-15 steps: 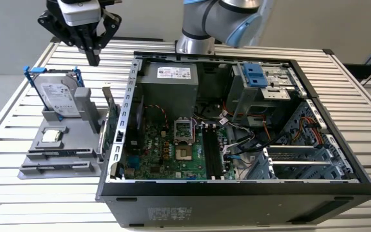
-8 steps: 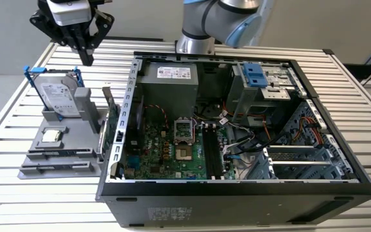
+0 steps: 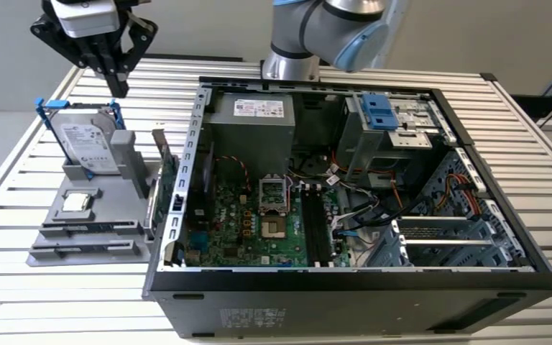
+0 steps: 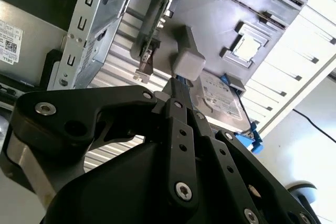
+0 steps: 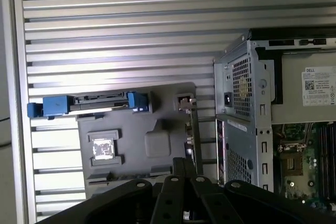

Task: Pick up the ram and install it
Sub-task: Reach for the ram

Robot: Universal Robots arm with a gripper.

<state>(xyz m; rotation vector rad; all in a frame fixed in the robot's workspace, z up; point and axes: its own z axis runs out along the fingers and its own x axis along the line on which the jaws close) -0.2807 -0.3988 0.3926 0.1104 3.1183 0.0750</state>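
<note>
While the gripper (image 3: pixel 120 89) hangs high outside the computer case (image 3: pixel 353 287), off its wall at the exterior view's left, the claw is pressed together. Below it, also outside this wall, a hard drive (image 3: pixel 89 140) stands on a grey holder (image 3: pixel 75 251). On the same holder, a thin strip, as it seems the ram (image 3: pixel 303 219), stands on edge in a black slot. Its long axis runs at right angles to that wall.
</note>
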